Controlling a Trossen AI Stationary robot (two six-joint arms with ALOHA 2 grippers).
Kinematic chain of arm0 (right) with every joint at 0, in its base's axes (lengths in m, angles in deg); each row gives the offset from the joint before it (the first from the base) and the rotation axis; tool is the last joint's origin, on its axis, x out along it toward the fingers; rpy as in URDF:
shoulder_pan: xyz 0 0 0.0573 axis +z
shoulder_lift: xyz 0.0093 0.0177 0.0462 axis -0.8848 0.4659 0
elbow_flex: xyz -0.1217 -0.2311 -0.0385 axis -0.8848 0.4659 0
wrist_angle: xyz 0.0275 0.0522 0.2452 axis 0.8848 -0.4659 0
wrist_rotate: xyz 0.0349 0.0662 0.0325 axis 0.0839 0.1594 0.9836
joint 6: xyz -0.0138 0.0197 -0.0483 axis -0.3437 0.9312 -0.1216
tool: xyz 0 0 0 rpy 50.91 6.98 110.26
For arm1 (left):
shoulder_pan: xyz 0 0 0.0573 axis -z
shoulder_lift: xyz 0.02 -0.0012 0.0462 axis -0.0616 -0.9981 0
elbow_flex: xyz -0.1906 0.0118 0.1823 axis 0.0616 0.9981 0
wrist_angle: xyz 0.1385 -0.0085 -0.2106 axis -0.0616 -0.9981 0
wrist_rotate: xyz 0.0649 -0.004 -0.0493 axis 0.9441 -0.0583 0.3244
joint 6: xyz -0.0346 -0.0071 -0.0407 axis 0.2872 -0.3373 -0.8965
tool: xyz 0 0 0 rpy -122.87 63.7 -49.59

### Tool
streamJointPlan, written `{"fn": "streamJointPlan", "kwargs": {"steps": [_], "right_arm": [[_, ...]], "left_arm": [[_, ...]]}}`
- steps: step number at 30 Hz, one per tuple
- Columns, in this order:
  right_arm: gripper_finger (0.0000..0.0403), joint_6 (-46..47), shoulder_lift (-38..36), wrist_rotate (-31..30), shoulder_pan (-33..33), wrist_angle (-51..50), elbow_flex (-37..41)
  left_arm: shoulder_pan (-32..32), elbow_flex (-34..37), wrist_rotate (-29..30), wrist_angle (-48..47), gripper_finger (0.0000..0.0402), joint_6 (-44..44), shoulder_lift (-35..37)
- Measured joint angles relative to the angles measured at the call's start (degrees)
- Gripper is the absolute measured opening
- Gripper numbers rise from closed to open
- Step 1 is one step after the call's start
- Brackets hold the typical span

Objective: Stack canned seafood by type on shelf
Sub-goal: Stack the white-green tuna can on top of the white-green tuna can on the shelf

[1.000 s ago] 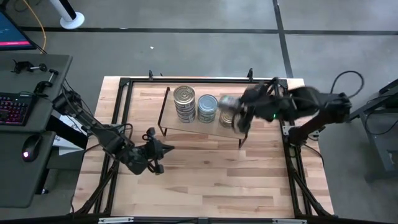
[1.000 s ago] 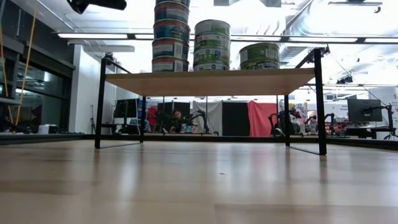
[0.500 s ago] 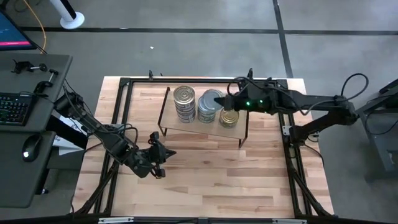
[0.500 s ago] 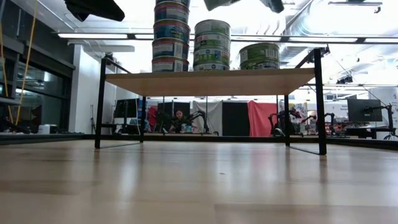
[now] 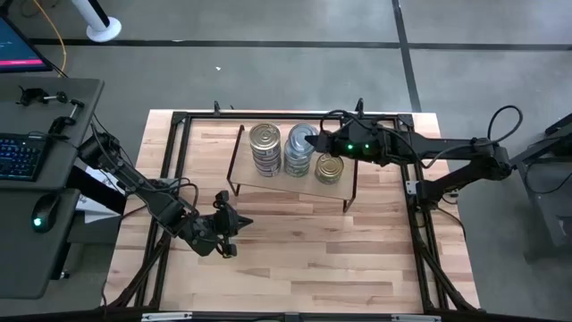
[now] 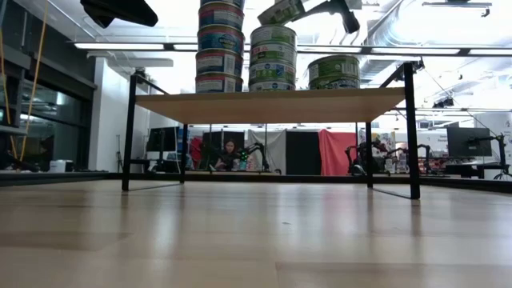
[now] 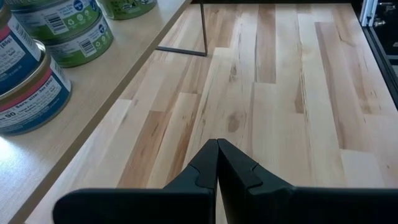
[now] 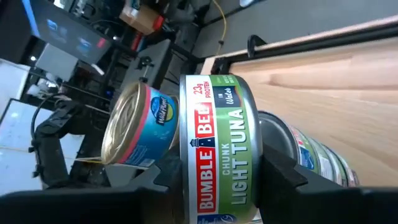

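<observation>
The light-wood shelf [image 5: 281,186] carries three stacks of canned seafood: a tall left stack [image 5: 264,148] with a gold lid, a middle stack [image 6: 272,56] of green-labelled tins, and a low right stack [image 5: 330,168]. My right gripper [image 5: 311,141] hovers just over the middle stack, starting to open on a green-labelled tuna can [image 8: 221,143]. My left gripper [image 5: 231,224] is shut with nothing in it, well above the table in front of the shelf's left end. My right gripper has the tuna can between its two fingers [image 8: 281,171], one on each flat end [image 8: 260,134], so the green label faces the wrist camera. It reaches in from the table's right, slanting slightly down. The can [image 6: 282,11] is tilted and clear of the middle stack.
The shelf stands on thin black wire legs [image 6: 411,132] at the table's far middle. A black frame [image 5: 420,241] runs along the table's edges. A desk with a keyboard [image 5: 22,152] stands off the left edge. Bare wood [image 5: 313,259] lies in front of the shelf.
My right gripper has carried the can from above the shelf's right end toward the left and down, to just over the middle stack. Its wrist has rolled, turning the can with it. The three stacks have not moved.
</observation>
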Motion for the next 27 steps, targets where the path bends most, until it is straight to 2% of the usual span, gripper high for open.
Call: {"fn": "streamJointPlan", "kwargs": {"steps": [7, 14, 27], "right_arm": [[0.0125, 0.16, 0.64, -2.39, 0.12, -0.57, -0.09], [0.0134, 4.96, 3.05, 0.14, -0.14, 0.11, -0.24], [0.0264, 2.75, 3.83, 1.42, -0.21, -0.88, -0.09]], "left_arm": [[-0.07, 0.0, 0.02, 0.02, 0.0, 0.01, 0.0], [-0.24, 0.0, 0.03, -0.06, 0.0, -0.64, -0.01], [-0.22, 0.04, 0.04, -1.01, 0.0, -2.08, -0.02]]}}
